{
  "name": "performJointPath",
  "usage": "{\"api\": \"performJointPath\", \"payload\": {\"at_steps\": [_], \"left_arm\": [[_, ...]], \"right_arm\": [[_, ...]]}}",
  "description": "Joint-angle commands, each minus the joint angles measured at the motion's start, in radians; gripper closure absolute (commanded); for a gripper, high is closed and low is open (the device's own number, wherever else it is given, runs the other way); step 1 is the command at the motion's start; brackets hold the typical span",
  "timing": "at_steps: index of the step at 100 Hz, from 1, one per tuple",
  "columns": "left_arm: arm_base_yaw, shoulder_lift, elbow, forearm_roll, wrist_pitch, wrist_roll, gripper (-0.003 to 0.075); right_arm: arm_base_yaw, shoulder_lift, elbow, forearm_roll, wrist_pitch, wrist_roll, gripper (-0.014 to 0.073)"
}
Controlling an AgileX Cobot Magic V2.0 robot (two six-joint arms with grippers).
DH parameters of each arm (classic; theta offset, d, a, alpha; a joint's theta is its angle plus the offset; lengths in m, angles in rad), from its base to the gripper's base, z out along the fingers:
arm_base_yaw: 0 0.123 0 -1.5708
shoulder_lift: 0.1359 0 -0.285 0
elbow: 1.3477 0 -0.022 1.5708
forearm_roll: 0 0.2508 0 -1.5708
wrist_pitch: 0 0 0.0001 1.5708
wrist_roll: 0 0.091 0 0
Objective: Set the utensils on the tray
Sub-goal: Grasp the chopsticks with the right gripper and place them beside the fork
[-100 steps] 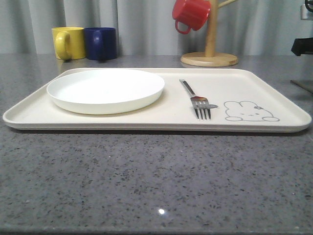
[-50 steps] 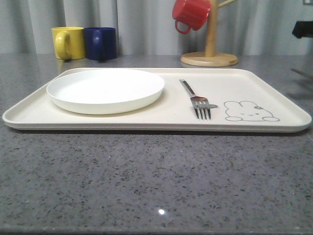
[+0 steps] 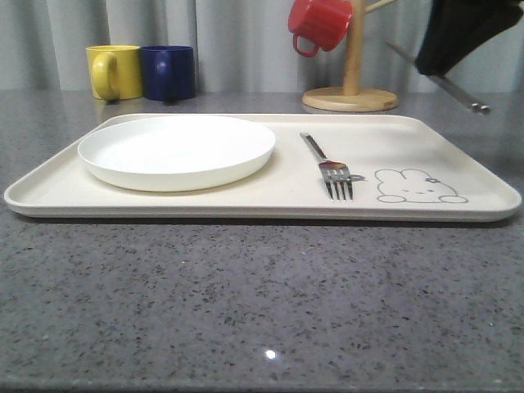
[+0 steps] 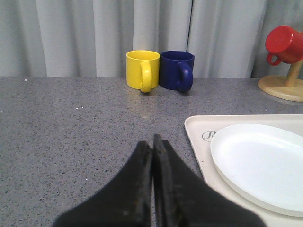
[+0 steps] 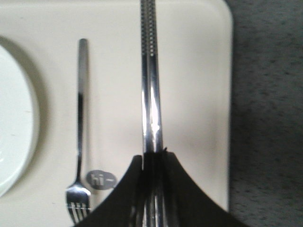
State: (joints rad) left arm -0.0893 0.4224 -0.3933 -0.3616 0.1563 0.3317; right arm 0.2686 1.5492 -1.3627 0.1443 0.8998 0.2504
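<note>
The cream tray (image 3: 409, 209) lies across the middle of the table with a white plate (image 3: 176, 149) on its left half. A silver fork (image 3: 327, 164) lies beside the plate, tines toward me, next to the rabbit drawing. My right gripper (image 3: 432, 64) hangs above the tray's far right corner, shut on a pair of metal chopsticks (image 3: 468, 97) that slant down to the right. From the right wrist, the chopsticks (image 5: 149, 71) run out of the right gripper (image 5: 154, 158) over the tray (image 5: 199, 94), parallel to the fork (image 5: 81, 118). My left gripper (image 4: 152, 142) is shut and empty, over bare table left of the tray (image 4: 194, 125).
A yellow mug (image 3: 115, 71) and a blue mug (image 3: 168, 72) stand behind the tray at the far left. A red mug (image 3: 321, 23) hangs on a wooden stand whose round base (image 3: 350, 100) sits behind the tray. Grey curtains close off the back.
The right gripper has come in from the right edge of the front view, up and leftward, bringing the chopsticks over the tray's far right corner. Plate and fork have not moved.
</note>
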Motion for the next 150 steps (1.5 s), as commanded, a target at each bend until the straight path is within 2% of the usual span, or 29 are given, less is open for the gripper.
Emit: {"api": "performJointPath", "payload": {"at_steps": [1,13,25,123,137,150], "left_arm": [[0.003,0.007,-0.028,-0.011,-0.079,0.002,0.0738],[0.003,0.007,-0.028,-0.011,-0.079,0.002,0.0738],[0.003,0.007,-0.028,-0.011,-0.079,0.002,0.0738],[0.003,0.007,-0.028,-0.011,-0.079,0.002,0.0738],[0.003,0.007,-0.028,-0.011,-0.079,0.002,0.0738],[0.003,0.007,-0.028,-0.011,-0.079,0.002,0.0738]], "right_arm": [[0.048,-0.017,-0.034,-0.042,-0.078,0.066,0.063],[0.102,0.015,-0.034,-0.144,-0.095,0.173,0.063],[0.118,0.037,-0.034,-0.188,-0.1,0.239,0.063],[0.142,0.167,-0.033,-0.157,-0.108,0.249,0.0627],[0.142,0.167,-0.033,-0.156,-0.101,0.249,0.0557],[0.142,0.167,-0.033,-0.156,-0.09,0.249,0.0424]]}}
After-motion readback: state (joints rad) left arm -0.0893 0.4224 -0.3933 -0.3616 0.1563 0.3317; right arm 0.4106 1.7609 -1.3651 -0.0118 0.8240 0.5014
